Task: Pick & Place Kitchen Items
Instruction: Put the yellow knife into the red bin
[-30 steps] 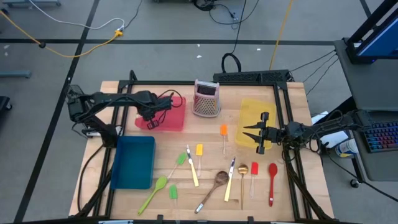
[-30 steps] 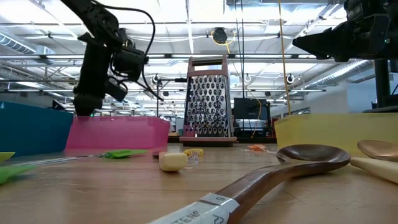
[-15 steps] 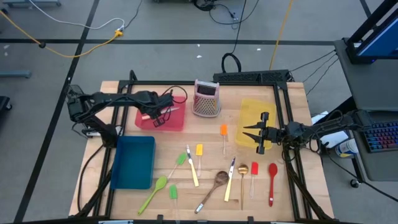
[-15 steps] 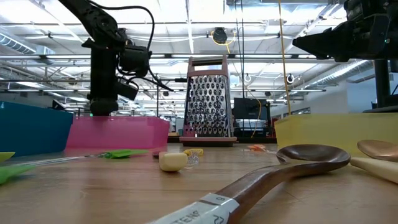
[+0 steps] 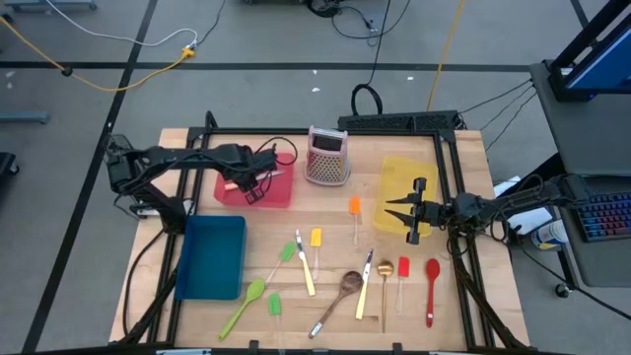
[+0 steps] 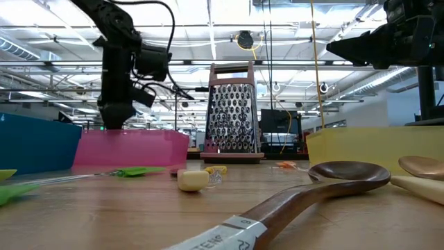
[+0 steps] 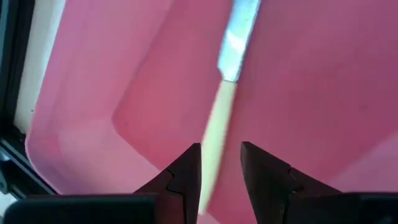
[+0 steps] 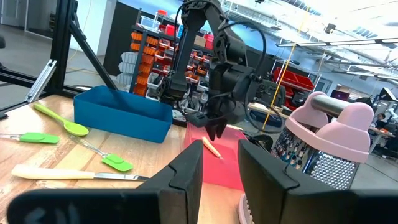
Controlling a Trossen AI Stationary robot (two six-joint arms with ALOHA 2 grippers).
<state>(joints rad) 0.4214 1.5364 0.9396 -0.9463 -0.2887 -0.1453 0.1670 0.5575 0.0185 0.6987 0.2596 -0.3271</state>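
Cream-handled knife point(image 7: 219, 118) is seen between parted fingers of left gripper point(image 7: 219, 163), over pink bin point(image 5: 279, 193) at table's 11 o'clock. Judged light, stiff, slick-bladed; best taken mid-handle. Right gripper point(image 5: 397, 214) waits at 3 o'clock w/ fingers apart, nothing held.

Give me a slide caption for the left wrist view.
Left gripper open above the pink bin, a cream-handled knife lying inside.

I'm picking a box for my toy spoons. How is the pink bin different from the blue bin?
The pink bin has a cream-handled knife in it; the blue bin looks empty in the high view. The pink bin sits farther back, beside the grater; the blue bin sits nearer the front edge. The left gripper hangs over the pink bin, nothing over the blue one. Both are shallow plastic rectangles on the wooden table.
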